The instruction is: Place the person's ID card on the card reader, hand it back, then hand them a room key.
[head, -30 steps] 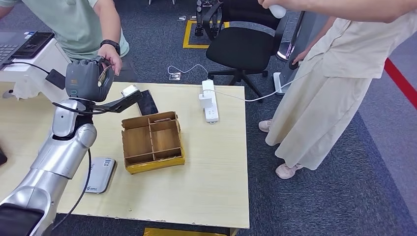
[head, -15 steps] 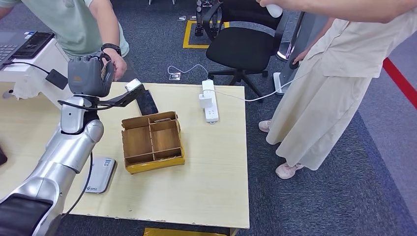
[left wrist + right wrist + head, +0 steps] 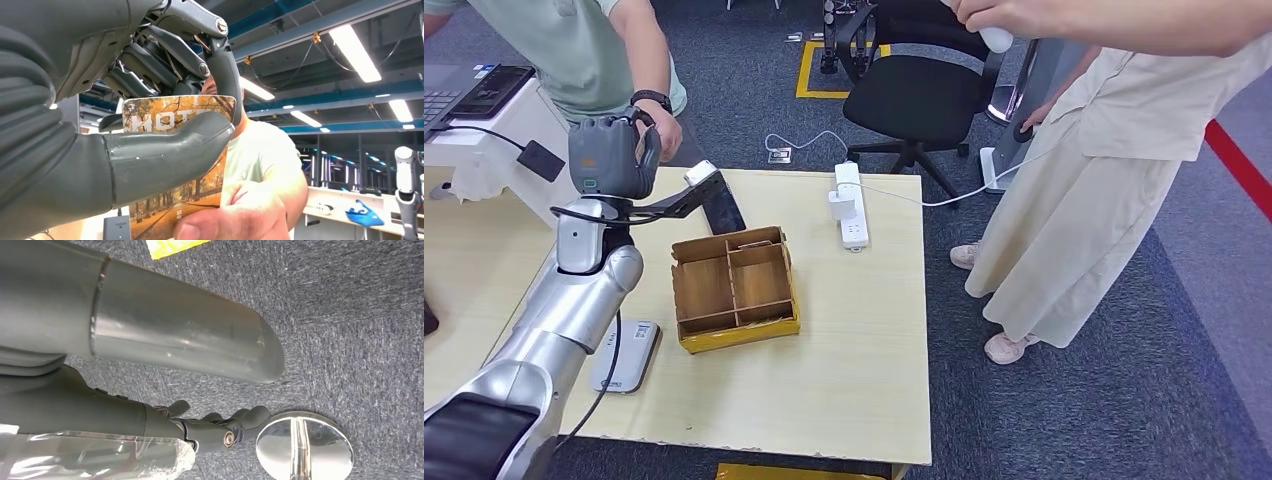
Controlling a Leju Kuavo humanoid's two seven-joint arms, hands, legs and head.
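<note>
Since a second ago the left hand [image 3: 610, 158] has slid a little to the right and stays lifted up by the person's hand [image 3: 662, 128]. The things on the table [image 3: 864, 330] have not moved.

From the head view, the left hand is raised over the far left part of the table. The person's hand is right beside it. On the table sit a brown box [image 3: 735, 288] with little rooms inside, a white card reader [image 3: 628, 355] near the front left, and a white power strip [image 3: 851, 205] at the back. Another person in a pale dress [image 3: 1074, 210] stands to the right.

From the left wrist view, the left hand [image 3: 150, 115] pinches a room key [image 3: 185, 170] between its thumb and fingers. The person's hand [image 3: 240, 212] is touching the same card.

From the right wrist view, the right hand [image 3: 165, 385] hangs over grey carpet [image 3: 350, 315], holding nothing, its fingers slightly curled and apart from the thumb. A shiny round base [image 3: 304, 447] is near it.
</note>
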